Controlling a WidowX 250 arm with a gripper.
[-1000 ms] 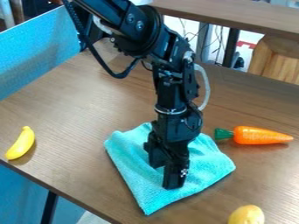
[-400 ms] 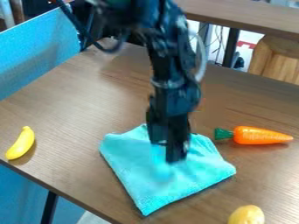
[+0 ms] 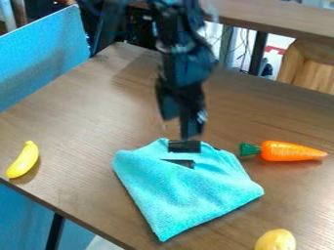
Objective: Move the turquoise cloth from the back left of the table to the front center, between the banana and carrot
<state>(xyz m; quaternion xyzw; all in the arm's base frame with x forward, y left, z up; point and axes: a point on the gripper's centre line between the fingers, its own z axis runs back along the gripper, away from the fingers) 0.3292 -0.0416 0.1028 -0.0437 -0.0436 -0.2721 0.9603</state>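
Observation:
Over the far edge of a turquoise cloth (image 3: 189,200) hangs my black gripper (image 3: 180,128), left of the table's middle line. Its two fingers stand apart, with nothing seen between them. The cloth lies rumpled on the brown table, one corner toward the near edge. Two dark rectangular patches show at its far part, just below the gripper; I cannot tell what they are. To the cloth's right lies an orange carrot (image 3: 291,151) with a green top.
A yellow banana (image 3: 23,160) lies near the brown table's (image 3: 85,122) left edge. At the lower right is a yellow, rounded object (image 3: 275,240). A blue panel (image 3: 42,58) stands along the upper left side, and a second tabletop (image 3: 274,18) runs behind.
My gripper has moved up and back from the middle of the cloth. The cloth's left corner has shifted slightly, and the dark patches have come into sight.

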